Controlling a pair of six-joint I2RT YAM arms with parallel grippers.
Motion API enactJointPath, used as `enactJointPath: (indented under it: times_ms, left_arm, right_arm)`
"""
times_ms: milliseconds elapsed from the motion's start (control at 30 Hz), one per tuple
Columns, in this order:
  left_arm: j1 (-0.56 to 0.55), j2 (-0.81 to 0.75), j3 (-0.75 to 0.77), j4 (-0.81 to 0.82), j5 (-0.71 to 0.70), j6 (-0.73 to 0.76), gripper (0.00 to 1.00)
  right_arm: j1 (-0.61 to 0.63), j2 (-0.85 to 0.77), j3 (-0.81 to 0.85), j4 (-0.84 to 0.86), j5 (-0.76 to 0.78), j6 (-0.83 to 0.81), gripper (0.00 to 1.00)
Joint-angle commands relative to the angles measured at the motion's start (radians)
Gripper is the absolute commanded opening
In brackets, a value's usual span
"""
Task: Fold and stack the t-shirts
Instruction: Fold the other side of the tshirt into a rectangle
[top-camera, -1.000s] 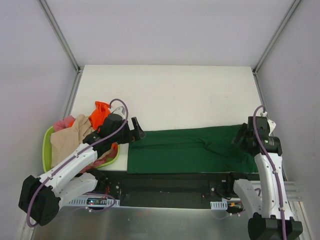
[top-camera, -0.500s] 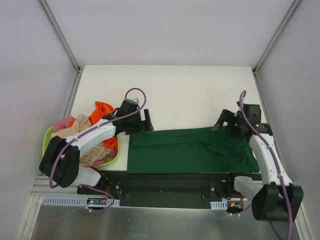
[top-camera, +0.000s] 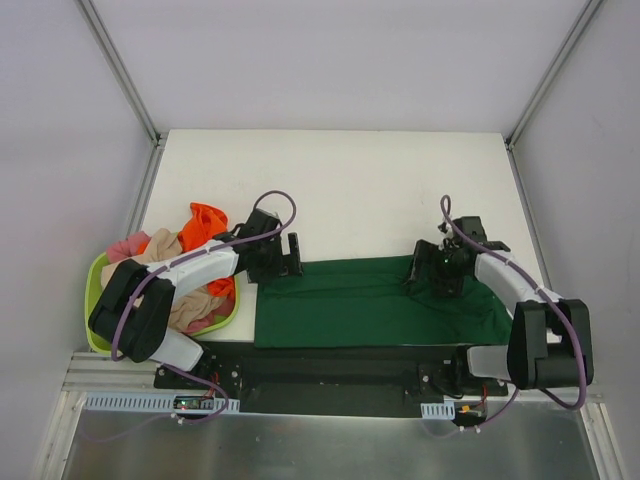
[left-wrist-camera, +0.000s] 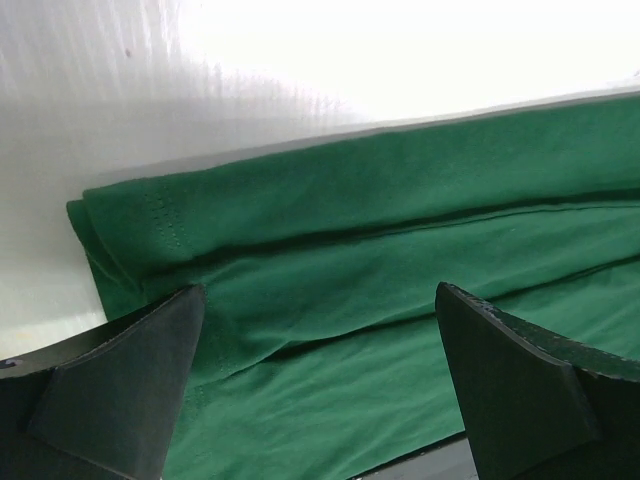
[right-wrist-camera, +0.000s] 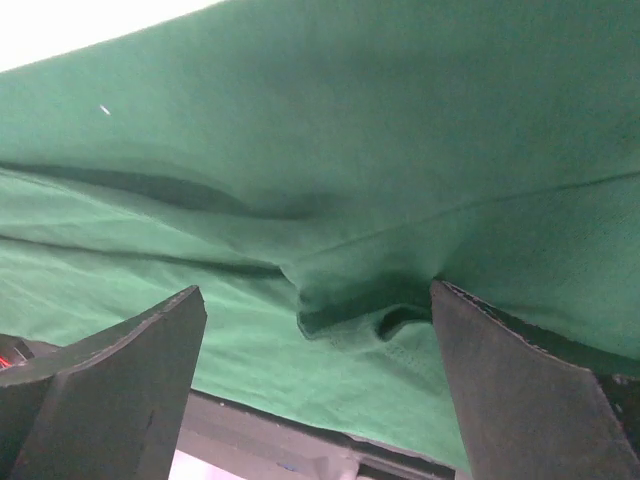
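Observation:
A dark green t-shirt (top-camera: 375, 303) lies folded into a long strip along the table's near edge. My left gripper (top-camera: 287, 249) stands open at the strip's far left corner, and the green t-shirt (left-wrist-camera: 350, 300) spreads below its fingers. My right gripper (top-camera: 430, 268) hangs open over the strip's right part, where the green t-shirt (right-wrist-camera: 340, 300) bunches into a small fold between the fingers. Neither holds cloth. Orange (top-camera: 203, 226), beige (top-camera: 150, 275) and pink (top-camera: 125, 246) t-shirts are heaped at the left.
A lime-green basket (top-camera: 92, 300) at the table's left edge holds the heaped shirts. The white table (top-camera: 340, 190) stretches behind the green shirt. A dark rail (top-camera: 340, 365) runs along the near edge below the shirt.
Both arms have swung inward and down toward the green t-shirt. The left gripper moved right to the strip's left end; the right gripper moved left over its right part.

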Motion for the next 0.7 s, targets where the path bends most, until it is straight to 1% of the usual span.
enactJointPath:
  times_ms: [0,67,167,267,367,433,500,567,667]
  left_arm:
    - [-0.009,-0.031,-0.043,-0.011,0.001,-0.015,0.99]
    - [-0.009,-0.051,-0.061,-0.011,-0.011,-0.018,0.99]
    - [-0.009,-0.068,-0.072,-0.013,-0.028,-0.018,0.99]
    - [-0.009,-0.080,-0.074,-0.013,-0.040,-0.020,0.99]
    - [-0.009,-0.088,-0.067,-0.013,-0.054,-0.015,0.99]
    - [-0.009,-0.093,-0.063,-0.013,-0.051,-0.015,0.99]
    - [-0.009,-0.094,-0.055,-0.013,-0.040,-0.011,0.99]
    - [-0.009,-0.096,-0.052,-0.013,-0.036,-0.012,0.99]
    - [-0.009,-0.096,-0.055,-0.014,-0.032,-0.015,0.99]
  right_arm:
    - [0.023,-0.084,-0.071,-0.073,-0.043,0.013,0.96]
    - [0.034,-0.188,-0.106,-0.137,-0.048,0.036,0.96]
    - [0.040,-0.392,-0.157,-0.260,-0.056,0.083,0.96]
    - [0.041,-0.588,-0.168,-0.403,-0.068,0.131,0.96]
    - [0.041,-0.710,-0.148,-0.483,-0.092,0.174,0.96]
    - [0.040,-0.733,-0.122,-0.469,-0.097,0.169,0.96]
    - [0.040,-0.710,-0.093,-0.436,-0.059,0.158,0.96]
    - [0.040,-0.655,-0.065,-0.388,-0.005,0.160,0.96]
    - [0.038,-0.520,-0.007,-0.331,0.116,0.166,0.96]
